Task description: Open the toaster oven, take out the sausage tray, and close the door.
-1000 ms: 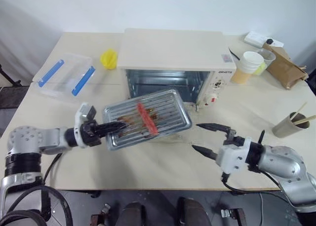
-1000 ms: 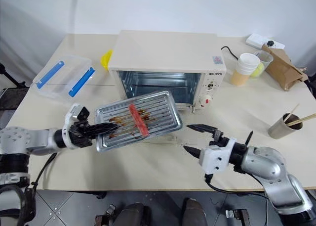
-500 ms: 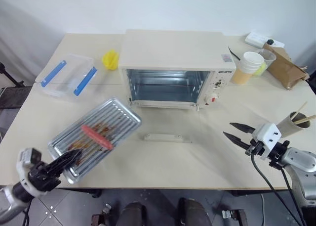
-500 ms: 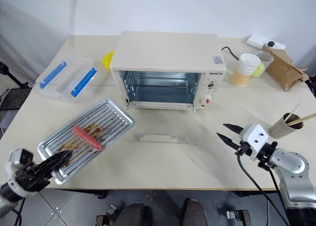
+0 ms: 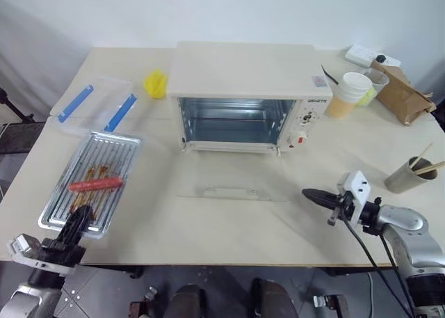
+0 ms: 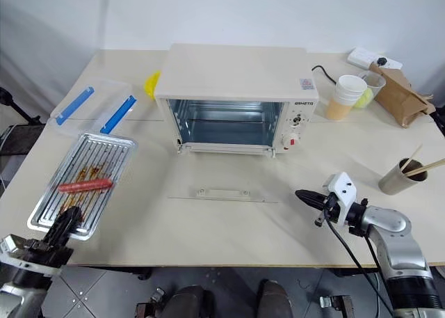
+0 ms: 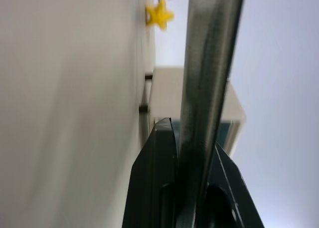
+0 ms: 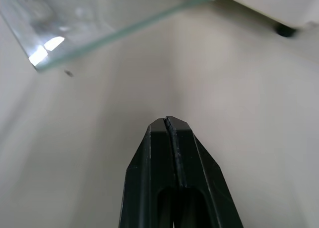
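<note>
While the left gripper (image 5: 78, 220) clamps its fingers on the sausage tray's (image 5: 92, 180) near rim at the table's (image 5: 229, 227) left edge, the right gripper (image 5: 309, 193) hovers, fingers together — beyond lies the door (image 5: 229, 180), flat open, then the toaster oven (image 5: 247, 88).

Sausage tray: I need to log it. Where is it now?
The sausage tray lies at the table's left front, just before the plastic box, its near edge pinched by the left gripper.

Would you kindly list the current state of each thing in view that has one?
toaster oven: open, cavity empty.
door: folded down flat.
sausage tray: out of the oven, at the table's left edge, one sausage on it.
left gripper: shut on the tray's near rim.
right gripper: shut, holding nothing.
clear box: lidded.
</note>
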Available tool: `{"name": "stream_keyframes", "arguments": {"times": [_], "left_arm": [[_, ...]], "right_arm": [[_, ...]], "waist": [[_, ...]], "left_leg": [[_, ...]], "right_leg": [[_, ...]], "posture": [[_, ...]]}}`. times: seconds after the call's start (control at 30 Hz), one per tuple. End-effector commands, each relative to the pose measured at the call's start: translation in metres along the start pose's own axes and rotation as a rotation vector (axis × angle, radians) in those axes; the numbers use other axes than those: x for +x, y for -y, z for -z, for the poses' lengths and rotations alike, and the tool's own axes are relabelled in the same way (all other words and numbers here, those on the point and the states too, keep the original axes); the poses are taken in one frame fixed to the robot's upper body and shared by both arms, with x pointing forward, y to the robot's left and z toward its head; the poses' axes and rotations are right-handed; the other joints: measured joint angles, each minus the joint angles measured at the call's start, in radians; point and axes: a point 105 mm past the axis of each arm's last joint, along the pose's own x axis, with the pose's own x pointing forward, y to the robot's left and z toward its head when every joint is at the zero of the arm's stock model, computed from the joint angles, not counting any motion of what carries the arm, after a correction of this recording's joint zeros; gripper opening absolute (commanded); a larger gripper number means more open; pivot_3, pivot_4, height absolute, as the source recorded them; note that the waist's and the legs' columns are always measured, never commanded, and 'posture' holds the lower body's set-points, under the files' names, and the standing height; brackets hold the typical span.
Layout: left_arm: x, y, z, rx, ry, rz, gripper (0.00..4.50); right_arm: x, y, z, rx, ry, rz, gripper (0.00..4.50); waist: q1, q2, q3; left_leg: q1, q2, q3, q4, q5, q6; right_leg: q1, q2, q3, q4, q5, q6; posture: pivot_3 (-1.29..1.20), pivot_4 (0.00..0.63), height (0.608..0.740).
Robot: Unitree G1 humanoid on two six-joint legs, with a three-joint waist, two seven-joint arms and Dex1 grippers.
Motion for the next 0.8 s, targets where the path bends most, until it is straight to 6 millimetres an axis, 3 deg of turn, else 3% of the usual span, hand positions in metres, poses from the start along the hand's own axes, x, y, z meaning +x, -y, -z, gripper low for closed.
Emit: {"name": "stream_keyframes", "arguments": {"times": [0.03, 0.23, 0.47, 0.6, 0.8], "left_arm": [[0.011, 0.013, -0.002, 0.01, 0.0, 0.044, 0.0], [0.015, 0.011, 0.0, -0.009, -0.044, 0.032, 0.0], [0.014, 0.011, 0.004, -0.021, -0.085, 0.032, 0.0], [0.006, 0.013, 0.008, -0.022, -0.138, 0.04, 0.0], [-0.005, 0.013, 0.013, -0.035, -0.221, 0.03, 0.0]], "right_arm": [[0.012, -0.016, -0.021, -0.022, 0.084, -0.121, 0.01], [0.021, -0.034, -0.036, -0.023, 0.15, -0.222, 0.01], [0.014, -0.032, -0.067, -0.045, 0.265, -0.199, 0.01], [0.007, -0.017, -0.11, -0.057, 0.413, -0.135, 0.01], [0.01, -0.007, -0.153, -0.008, 0.558, -0.1, 0.01]], "waist": [[0.005, 0.0, 0.0], [0.007, 0.0, 0.0], [0.012, 0.0, 0.0], [0.012, 0.0, 0.0], [-0.001, 0.0, 0.0]], "left_leg": [[0.0, 0.0, 0.0, 0.0, 0.0, 0.0], [0.0, 0.0, 0.001, 0.0, 0.0, 0.001], [-0.001, 0.0, 0.001, 0.0, -0.001, 0.0], [-0.001, 0.0, 0.001, 0.0, -0.001, 0.0], [-0.001, 0.002, 0.001, -0.002, -0.002, -0.001]], "right_leg": [[0.0, 0.0, 0.0, 0.0, 0.0, 0.0], [0.0, 0.001, 0.0, 0.001, 0.0, 0.001], [0.0, 0.001, 0.0, 0.0, 0.0, 0.001], [0.0, 0.001, 0.0, -0.001, 0.0, 0.001], [-0.002, 0.003, 0.0, -0.001, 0.0, 0.001]], "posture": [[0.0, 0.15, 0.74], [0.0, 0.15, 0.74], [0.0, 0.15, 0.74], [0.0, 0.15, 0.74], [0.0, 0.15, 0.74]]}}
